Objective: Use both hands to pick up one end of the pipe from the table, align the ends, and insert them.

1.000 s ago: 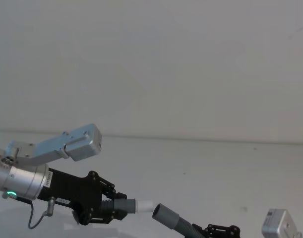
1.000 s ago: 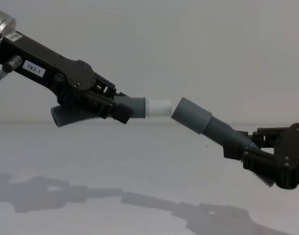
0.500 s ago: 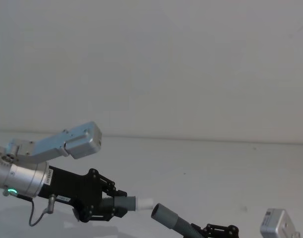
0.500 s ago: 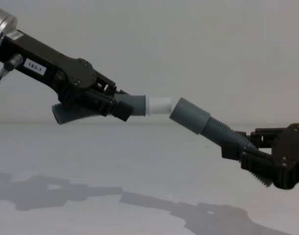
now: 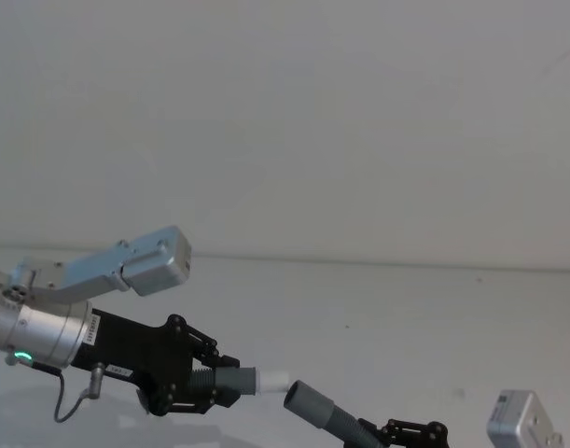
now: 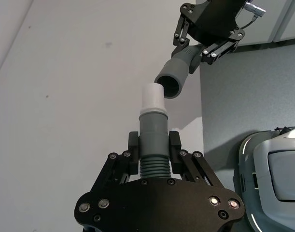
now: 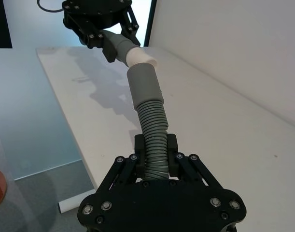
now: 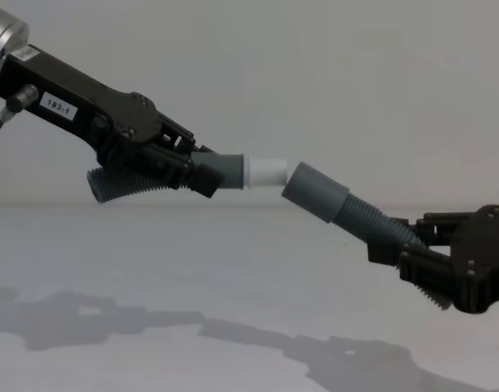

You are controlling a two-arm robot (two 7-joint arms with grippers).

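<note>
As gap closed, white tip [image 8: 268, 171] touches socket [image 8: 314, 192].

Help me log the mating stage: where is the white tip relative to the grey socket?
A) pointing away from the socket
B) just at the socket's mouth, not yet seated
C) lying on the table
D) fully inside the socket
B: the white tip, held up by the left hand, sits at the mouth of the socket, most of it outside.
</note>
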